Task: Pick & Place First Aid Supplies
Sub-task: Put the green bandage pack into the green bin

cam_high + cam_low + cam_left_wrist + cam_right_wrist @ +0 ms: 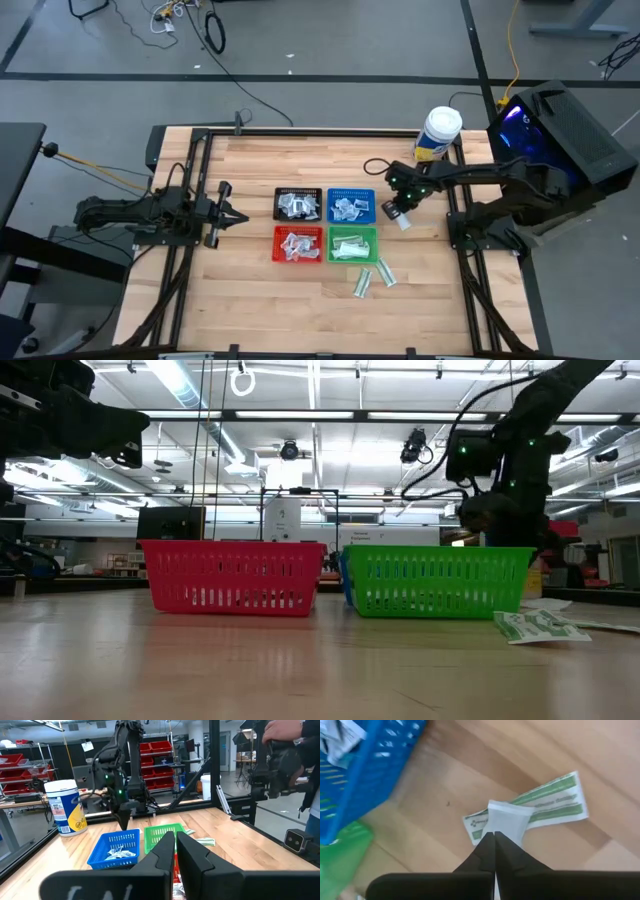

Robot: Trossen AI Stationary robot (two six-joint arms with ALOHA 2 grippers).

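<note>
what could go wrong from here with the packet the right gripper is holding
The right gripper pinches only an edge of a small white packet, so it may slip out before reaching a tray.

It hangs just beside the blue tray, so a low carry could clip the tray wall.

White-and-green packets lie loose on the table by the green tray; a dropped packet could land among them.

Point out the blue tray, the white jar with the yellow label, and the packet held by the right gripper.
blue tray (352, 190): high view, on its far rim.
white jar (440, 127): high view, on its lid.
packet (508, 821): right wrist view, on its white face above the right gripper (494, 838).
</note>
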